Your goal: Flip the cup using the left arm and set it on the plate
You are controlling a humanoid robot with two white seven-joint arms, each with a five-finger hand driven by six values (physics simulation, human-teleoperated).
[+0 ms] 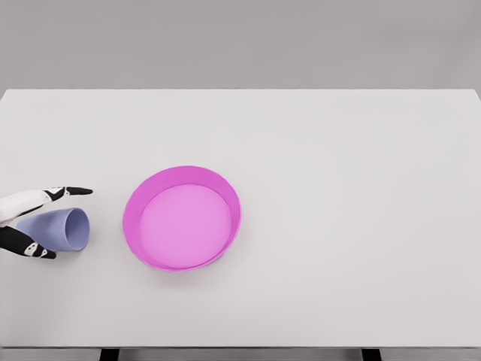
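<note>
A lavender cup (64, 229) lies on its side on the white table (338, 188) near the left edge, its open mouth facing right toward the plate. My left hand (71, 223) comes in from the left edge and straddles the cup. One finger (71, 192) stretches straight out just above it and another (34, 251) lies along its lower side. The fingers look extended and not closed on the cup. The pink plate (183, 174), round with a raised rim, sits just right of the cup and holds nothing.
The table's front edge runs along the bottom of the view, with two dark legs below it. A grey wall stands behind the table.
</note>
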